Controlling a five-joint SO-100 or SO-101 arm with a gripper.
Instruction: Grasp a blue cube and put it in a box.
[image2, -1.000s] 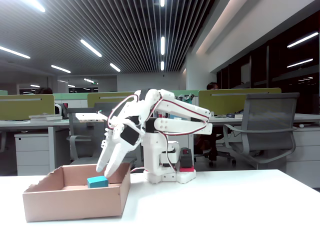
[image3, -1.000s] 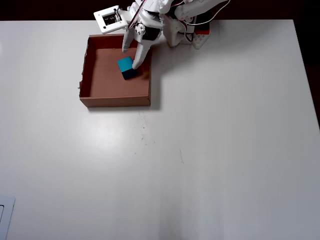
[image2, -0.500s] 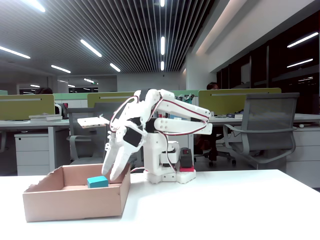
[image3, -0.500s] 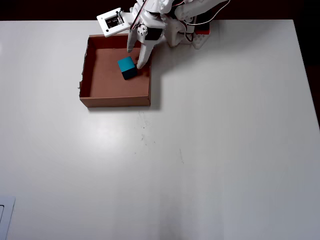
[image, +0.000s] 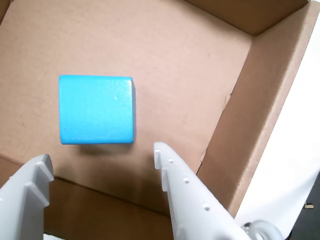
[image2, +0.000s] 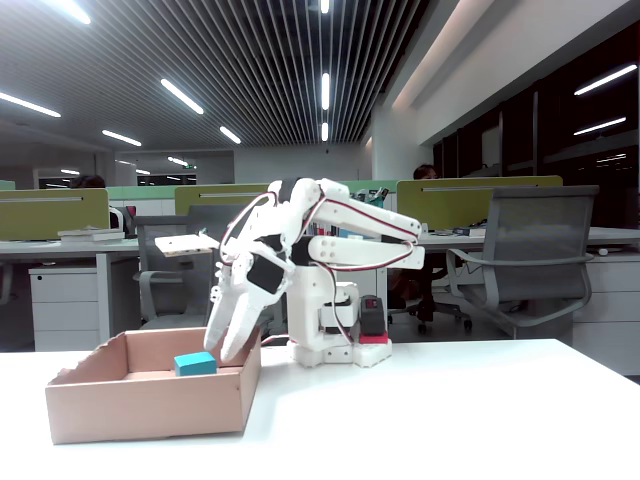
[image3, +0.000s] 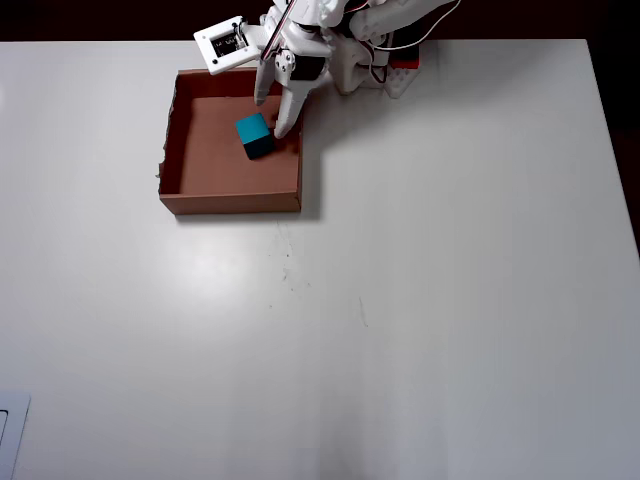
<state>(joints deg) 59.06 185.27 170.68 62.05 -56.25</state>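
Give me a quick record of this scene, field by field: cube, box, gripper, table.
cube: blue, lying on the box floor, free of the fingers
box: open cardboard tray, near the arm's base
gripper: open, above the box, fingers apart, nothing between them
table: white, holds only the box and the arm's base in the overhead view
task state: cube is in the box

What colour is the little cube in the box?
The small matte cube is bright cyan-blue, clearest in the wrist view.
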